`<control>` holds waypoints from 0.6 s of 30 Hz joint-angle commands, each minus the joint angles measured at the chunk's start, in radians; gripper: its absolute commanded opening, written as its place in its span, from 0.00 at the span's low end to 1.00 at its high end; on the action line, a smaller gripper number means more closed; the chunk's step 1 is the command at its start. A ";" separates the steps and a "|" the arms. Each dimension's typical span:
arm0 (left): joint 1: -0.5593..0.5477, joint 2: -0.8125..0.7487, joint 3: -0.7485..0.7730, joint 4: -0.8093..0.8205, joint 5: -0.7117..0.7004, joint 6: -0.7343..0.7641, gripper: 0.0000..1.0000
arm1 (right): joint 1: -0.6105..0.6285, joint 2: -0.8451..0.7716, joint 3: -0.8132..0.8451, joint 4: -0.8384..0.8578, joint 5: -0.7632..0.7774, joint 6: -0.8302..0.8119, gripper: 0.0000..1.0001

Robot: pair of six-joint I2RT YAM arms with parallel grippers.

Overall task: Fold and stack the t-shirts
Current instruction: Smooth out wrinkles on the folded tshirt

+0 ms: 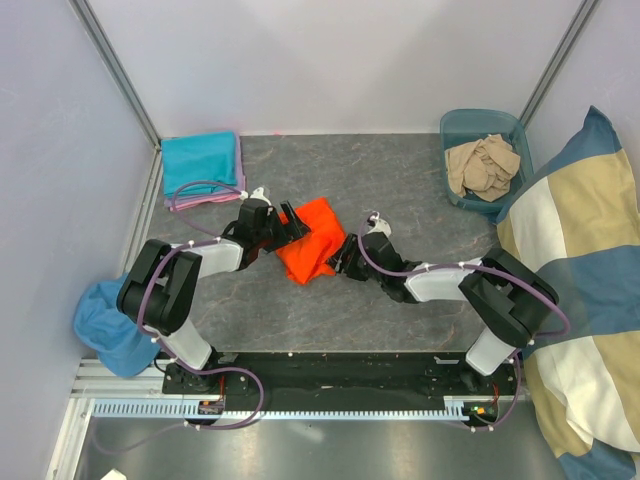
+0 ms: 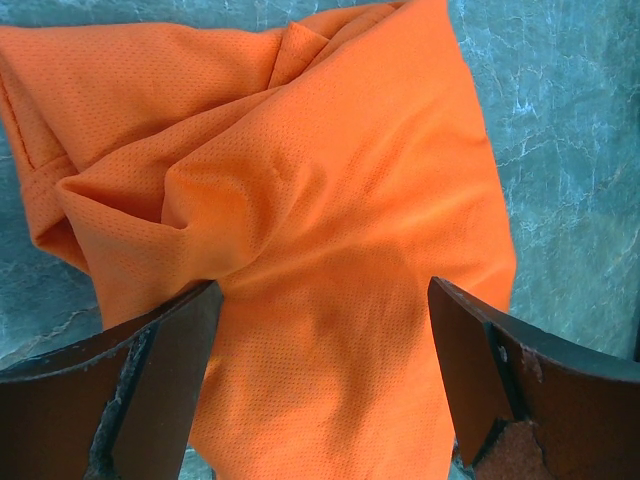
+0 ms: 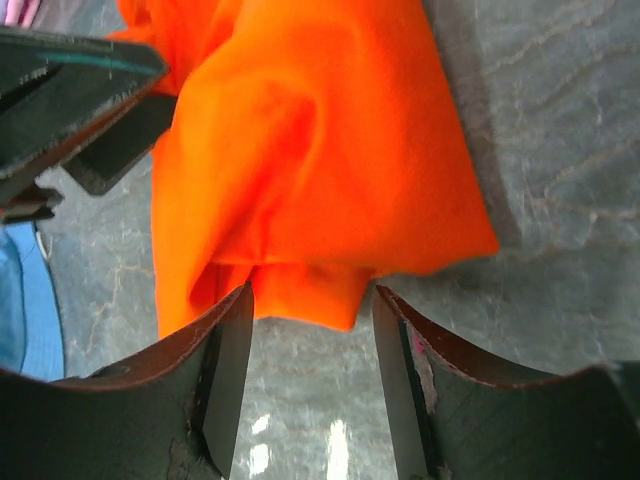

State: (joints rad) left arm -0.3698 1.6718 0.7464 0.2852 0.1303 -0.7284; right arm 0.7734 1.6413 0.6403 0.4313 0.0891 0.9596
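The orange shirt [image 1: 310, 250] is flanked by wide-open left jaws and half-closed right jaws at its edge, hold unclear.

Blue-and-beige cushion [image 1: 590, 250], teal bin [image 1: 480, 114], grey table [image 1: 400, 180]

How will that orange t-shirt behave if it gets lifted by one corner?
The orange t-shirt will probably droop and unfold, since it lies in soft crumpled folds. Its thin mesh weave suggests it is light and may slide easily on the table.
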 commanded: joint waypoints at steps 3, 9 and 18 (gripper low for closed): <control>0.003 0.002 -0.039 -0.080 -0.041 -0.008 0.93 | 0.004 0.031 0.094 0.009 0.063 -0.044 0.59; 0.003 0.005 -0.041 -0.078 -0.041 -0.008 0.93 | 0.003 0.038 0.131 -0.038 0.090 -0.070 0.59; 0.003 0.011 -0.044 -0.075 -0.041 -0.005 0.93 | 0.000 0.072 0.142 -0.058 0.104 -0.073 0.50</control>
State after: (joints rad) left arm -0.3698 1.6684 0.7387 0.2924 0.1287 -0.7288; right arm 0.7731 1.6882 0.7448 0.3786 0.1635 0.9020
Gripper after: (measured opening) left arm 0.931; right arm 0.513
